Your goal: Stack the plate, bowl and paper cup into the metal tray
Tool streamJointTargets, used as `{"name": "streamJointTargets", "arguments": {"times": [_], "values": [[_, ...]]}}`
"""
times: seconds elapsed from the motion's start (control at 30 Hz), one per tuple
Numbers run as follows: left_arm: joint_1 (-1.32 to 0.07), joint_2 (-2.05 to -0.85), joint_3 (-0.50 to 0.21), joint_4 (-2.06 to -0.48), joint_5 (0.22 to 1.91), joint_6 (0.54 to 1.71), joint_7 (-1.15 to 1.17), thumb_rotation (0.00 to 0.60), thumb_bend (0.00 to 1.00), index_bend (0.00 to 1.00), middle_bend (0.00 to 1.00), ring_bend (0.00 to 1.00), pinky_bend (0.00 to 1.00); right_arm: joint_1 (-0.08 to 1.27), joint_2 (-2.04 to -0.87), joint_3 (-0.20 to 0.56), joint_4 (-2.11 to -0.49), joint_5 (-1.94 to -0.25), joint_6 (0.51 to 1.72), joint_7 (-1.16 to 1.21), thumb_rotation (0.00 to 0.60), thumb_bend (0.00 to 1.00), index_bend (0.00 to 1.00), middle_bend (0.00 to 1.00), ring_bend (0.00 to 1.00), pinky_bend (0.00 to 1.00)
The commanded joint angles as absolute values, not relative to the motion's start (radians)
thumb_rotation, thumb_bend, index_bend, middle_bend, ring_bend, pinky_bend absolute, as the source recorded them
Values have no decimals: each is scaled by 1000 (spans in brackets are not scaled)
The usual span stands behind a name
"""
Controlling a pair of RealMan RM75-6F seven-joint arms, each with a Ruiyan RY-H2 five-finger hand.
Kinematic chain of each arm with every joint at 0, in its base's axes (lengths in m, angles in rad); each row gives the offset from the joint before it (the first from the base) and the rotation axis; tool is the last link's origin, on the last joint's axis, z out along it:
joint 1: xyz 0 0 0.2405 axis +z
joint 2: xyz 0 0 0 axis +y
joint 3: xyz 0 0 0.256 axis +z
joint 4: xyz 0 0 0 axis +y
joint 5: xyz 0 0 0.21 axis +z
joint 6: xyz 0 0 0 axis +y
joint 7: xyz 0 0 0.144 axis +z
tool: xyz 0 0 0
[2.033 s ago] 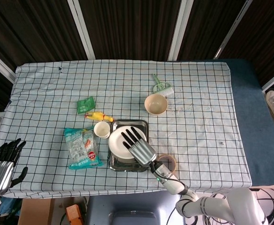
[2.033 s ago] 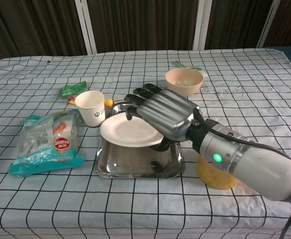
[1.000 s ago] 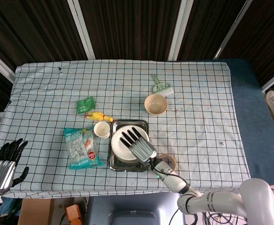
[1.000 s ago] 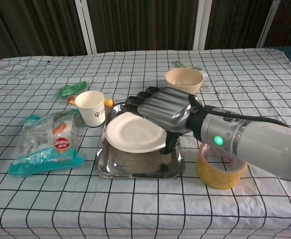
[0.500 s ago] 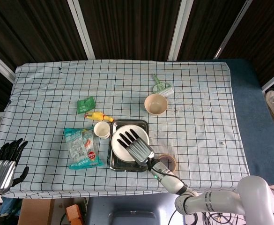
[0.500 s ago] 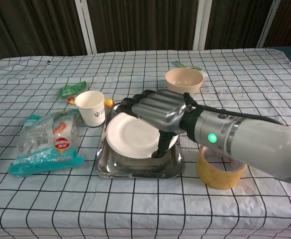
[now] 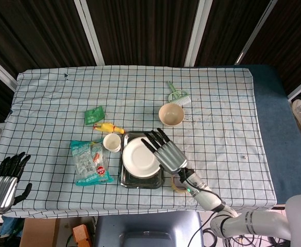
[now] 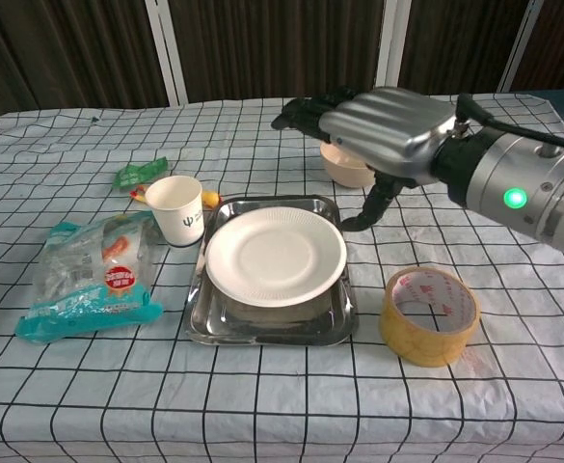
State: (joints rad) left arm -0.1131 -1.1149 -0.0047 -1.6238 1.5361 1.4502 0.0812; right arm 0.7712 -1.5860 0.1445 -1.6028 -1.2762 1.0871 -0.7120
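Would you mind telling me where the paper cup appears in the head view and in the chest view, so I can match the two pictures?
Head view: the paper cup stands left of centre, just off the metal tray's upper-left corner.
Chest view: the paper cup stands at middle left, beside the tray's far-left corner.
Shared landmark: the white plate lying in the tray, just right of the cup in both.

Snack bag (image 8: 94,275) print (red label) is unreadable.

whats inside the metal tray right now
A round white plate lies in the rectangular metal tray, covering most of its floor. Nothing sits on the plate. Whatever tray floor lies beneath the plate is hidden.
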Motion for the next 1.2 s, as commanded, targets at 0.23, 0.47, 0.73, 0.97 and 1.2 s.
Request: {"name": "streamJointTargets", "arguments": {"times": [0.23,0.47,0.73,0.97,1.2], "values": [[-119,-1116,-9,-1622,1523,1436,83,600,406,0,2,0,74,788,-1579,256,-1374,-1107,1066,-731,600,11,160,0,0,0],[-125,-1116,-15,-1621,1509,1424,81,600,406,0,2,0,73,840,-1667,270,-1159,-1044,1014,-753,600,89,271,0,0,0],[-129,-1114,-17,-1619,1501,1416,78,600,406,0,2,0,73,889,-1804,286,-937,-1010,950,-683,600,125,349,0,0,0],[-130,-1115,-18,-1616,1497,1414,76,600,406,0,2,0,73,945,-1922,313,-764,-1011,911,-612,600,197,379,0,0,0],[-131,-1111,-17,-1616,1495,1410,71,600,407,0,2,0,73,981,-2005,322,-638,-1017,868,-571,600,255,426,0,0,0]]}}
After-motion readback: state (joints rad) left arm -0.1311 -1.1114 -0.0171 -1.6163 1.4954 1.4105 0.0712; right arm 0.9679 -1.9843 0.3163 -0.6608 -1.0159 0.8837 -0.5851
